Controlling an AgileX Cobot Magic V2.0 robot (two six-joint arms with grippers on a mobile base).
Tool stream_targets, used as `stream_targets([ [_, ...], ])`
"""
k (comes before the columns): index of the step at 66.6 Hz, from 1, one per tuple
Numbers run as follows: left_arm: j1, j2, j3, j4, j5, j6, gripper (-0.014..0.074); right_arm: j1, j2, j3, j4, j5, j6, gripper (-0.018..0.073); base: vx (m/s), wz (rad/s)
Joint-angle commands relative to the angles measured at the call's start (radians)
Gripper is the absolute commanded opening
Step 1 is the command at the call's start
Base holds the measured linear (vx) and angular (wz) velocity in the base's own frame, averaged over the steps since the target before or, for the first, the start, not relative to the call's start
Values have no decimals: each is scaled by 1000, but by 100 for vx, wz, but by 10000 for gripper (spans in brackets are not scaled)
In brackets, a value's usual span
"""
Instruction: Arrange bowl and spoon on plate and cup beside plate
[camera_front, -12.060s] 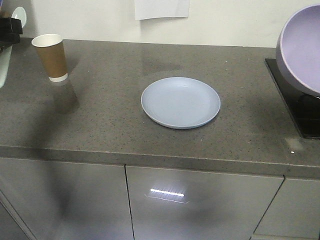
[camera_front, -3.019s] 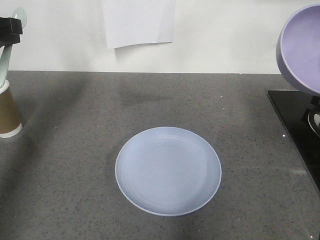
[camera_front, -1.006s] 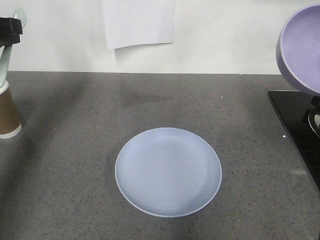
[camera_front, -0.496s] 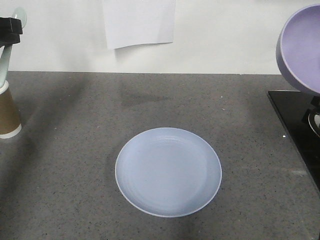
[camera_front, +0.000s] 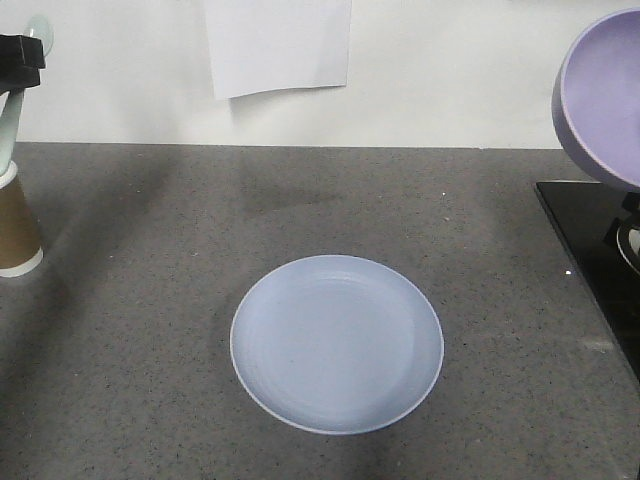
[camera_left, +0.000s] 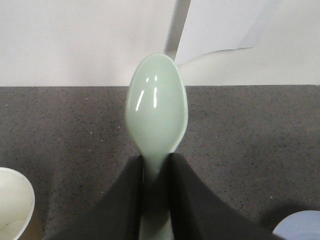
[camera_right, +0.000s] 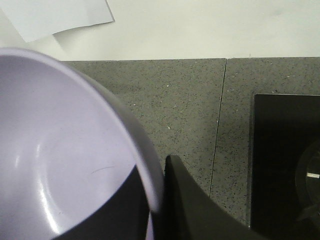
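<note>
**Both arms loaded, nothing set down**

At the far left, the cup stands upright on the desk, partly cut off by the frame edge. Right above it, the left pincer is closed narrowly on the neck of the spoon. The spoon's head points toward the far wall, and the front view shows its handle reaching down to the cup's rim.

In the middle of the desk lies the plate, bare and well apart from the cup.

At the right, the right pincer clamps the rim of the bowl, 1 finger inside and 1 outside. The bowl hangs tilted in the air above the black cooktop.

Over the last 3 seconds nothing has shifted: cup, plate, spoon and bowl all sit where they were. The only change is from longer ago, since when the view has closed in on the desk.

I judge this as transport finished and placement not yet begun. All 3 placements are still to do: the bowl and spoon onto the plate, and the cup beside it.
</note>
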Motion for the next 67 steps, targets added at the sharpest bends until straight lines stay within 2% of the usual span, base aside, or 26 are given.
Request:
stream_targets([
  [1, -1, -29, -27, -26, -59, 1, -6, -3, -25, -26, 51, -42, -5, -6, 0, 0],
  [51, -1, -29, -27, -26, -59, 1, -6, -3, -25, -26, 62, -43, -3, -6, 0, 0],
  [57, -1, -29, -27, -26, -59, 1, -6, -3, -23, -26, 109, -49, -20, -6, 0, 0],
  [67, -1, -29, -27, -26, -59, 1, -6, -2, 3, -26, 293, -7, -182, -6, 0, 0],
])
